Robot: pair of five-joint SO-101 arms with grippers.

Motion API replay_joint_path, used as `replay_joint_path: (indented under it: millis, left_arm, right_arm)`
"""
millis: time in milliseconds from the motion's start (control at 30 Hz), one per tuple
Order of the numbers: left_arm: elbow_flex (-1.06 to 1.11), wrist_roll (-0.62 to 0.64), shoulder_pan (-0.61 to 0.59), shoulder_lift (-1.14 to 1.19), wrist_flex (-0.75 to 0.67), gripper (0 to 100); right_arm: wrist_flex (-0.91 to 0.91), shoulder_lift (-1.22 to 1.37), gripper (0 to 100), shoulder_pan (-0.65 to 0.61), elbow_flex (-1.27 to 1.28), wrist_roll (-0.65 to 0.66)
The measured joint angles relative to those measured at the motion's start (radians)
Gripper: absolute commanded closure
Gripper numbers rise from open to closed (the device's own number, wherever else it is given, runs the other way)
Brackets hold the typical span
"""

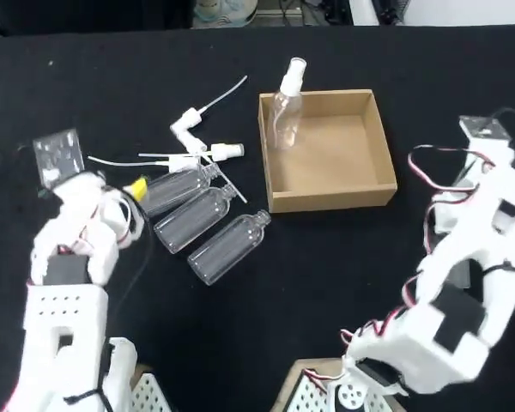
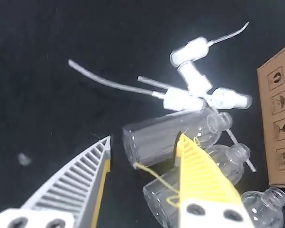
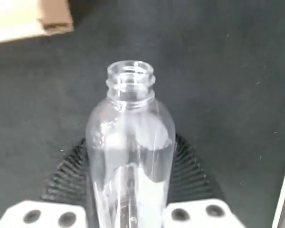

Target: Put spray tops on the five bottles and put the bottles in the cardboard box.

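Three clear uncapped bottles [image 1: 197, 219] lie side by side left of the cardboard box [image 1: 379, 193]. Loose white spray tops [image 1: 189, 129] with long tubes lie just behind them. A capped bottle [image 1: 285, 105] leans in the box's far left corner. My left gripper [image 2: 145, 137] is open, its yellow finger [image 2: 199, 180] over the nearest lying bottle [image 2: 171, 135] and its grey finger [image 2: 80, 180] beside it. My right gripper [image 3: 131, 142] is shut on another uncapped bottle [image 3: 130, 118], whose open neck points away from the wrist, above the black cloth.
Black cloth covers the table [image 1: 326, 283]. The right arm [image 1: 463, 283] stands to the right of the box, the left arm [image 1: 69, 257] at the front left. A box corner [image 3: 28, 19] is visible beyond the held bottle.
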Motion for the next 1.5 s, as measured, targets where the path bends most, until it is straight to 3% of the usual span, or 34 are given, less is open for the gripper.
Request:
replay_joint_path:
  millis: [167, 300, 467, 633, 1133, 1500]
  left_arm:
    - [-0.269, -0.075, 0.0, 0.198, 0.114, 78]
    - [-0.496, -0.175, 0.0, 0.476, 0.166, 78]
    - [-0.861, -0.279, 0.002, 0.85, 0.331, 78]
    - [-1.198, -0.304, 0.002, 1.169, 0.456, 78]
    - [-2.001, -0.419, 0.069, 1.846, 0.442, 78]
    - [-2.36, -0.422, 0.12, 2.142, 0.442, 78]
  right_arm:
    - [-0.08, -0.21, 98.8, -0.029, 0.138, -0.075]
    - [-0.115, -0.397, 98.8, -0.092, 0.242, -0.141]
    - [-0.118, -0.572, 98.8, -0.167, 0.315, -0.207]
    - [-0.118, -0.624, 98.8, -0.226, 0.33, -0.244]
    - [-0.118, -0.628, 98.8, -0.265, 0.33, -0.27]
    - [-0.118, -0.628, 98.7, -0.265, 0.356, -0.27]
